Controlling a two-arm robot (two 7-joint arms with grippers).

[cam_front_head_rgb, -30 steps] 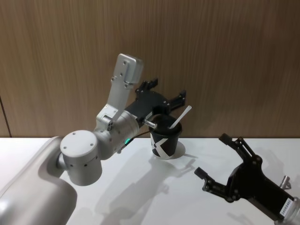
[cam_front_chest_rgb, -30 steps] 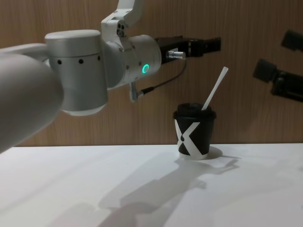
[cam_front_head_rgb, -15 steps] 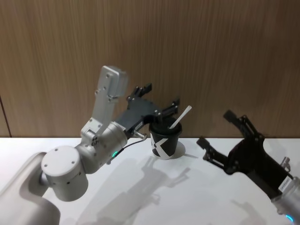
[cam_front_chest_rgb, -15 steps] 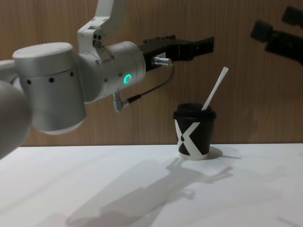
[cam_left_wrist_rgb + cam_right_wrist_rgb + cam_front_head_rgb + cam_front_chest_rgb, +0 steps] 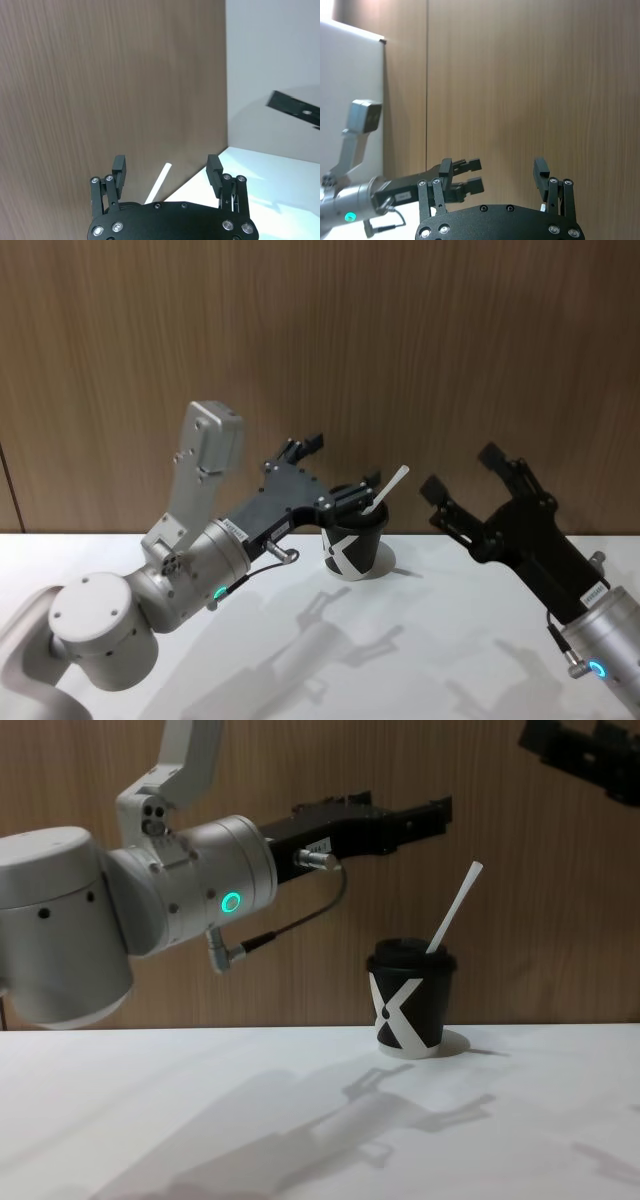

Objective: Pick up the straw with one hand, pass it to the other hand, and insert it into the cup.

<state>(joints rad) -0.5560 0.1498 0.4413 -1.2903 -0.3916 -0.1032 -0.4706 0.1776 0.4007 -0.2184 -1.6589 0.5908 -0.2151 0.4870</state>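
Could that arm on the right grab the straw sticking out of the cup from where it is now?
Probably yes. The right gripper is open and raised beside the cup, and the straw leans toward it with bare air between. The left gripper hangs open just left of the cup, crowding that side.

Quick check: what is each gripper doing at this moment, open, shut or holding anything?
Left gripper: open, empty, above the cup.
Right gripper: open, empty, raised right of the cup.

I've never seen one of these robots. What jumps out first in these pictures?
A small black cup with a big white X stands on the white table near the wooden wall, and a white straw leans out of its lid. The left gripper, on a silver arm with a green light, hangs open just above and to the left of it. The right gripper, also open, is raised off to the cup's right.
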